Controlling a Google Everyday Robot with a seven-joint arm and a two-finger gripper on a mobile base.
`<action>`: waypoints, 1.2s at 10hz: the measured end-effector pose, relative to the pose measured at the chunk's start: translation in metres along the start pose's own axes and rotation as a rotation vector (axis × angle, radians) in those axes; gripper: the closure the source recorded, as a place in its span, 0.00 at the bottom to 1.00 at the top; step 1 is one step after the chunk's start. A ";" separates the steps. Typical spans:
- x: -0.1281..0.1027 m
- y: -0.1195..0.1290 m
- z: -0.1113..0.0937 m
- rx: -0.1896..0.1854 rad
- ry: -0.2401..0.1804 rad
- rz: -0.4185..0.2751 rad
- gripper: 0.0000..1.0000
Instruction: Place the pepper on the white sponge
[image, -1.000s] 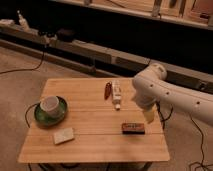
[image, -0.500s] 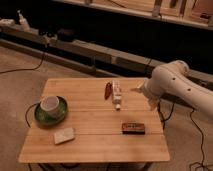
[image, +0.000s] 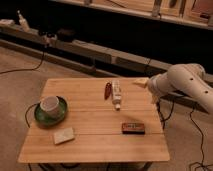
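Risen since earlier, tool (image: 141, 81), jaws apart, hovers by far-right corner of table (image: 95, 127).

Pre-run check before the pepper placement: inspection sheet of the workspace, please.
Surface: light wooden table, items spread apart.
Job's things: slender dark red pepper lying at the far side; flat cream-white sponge front left, nothing on it.
Clutter: pale white bottle beside the pepper; green plate bearing a white cup; dark rectangular block.
End effector: open, empty, at the table's far right corner, apart from the pepper.
Cables: black cable on the floor, left; more under the white arm.
Surroundings: dark shelving behind.
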 end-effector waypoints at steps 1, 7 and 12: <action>0.002 -0.003 0.002 0.007 -0.035 -0.019 0.20; 0.036 -0.038 0.044 -0.156 -0.254 -0.229 0.20; 0.054 -0.147 0.114 -0.113 -0.186 -0.383 0.20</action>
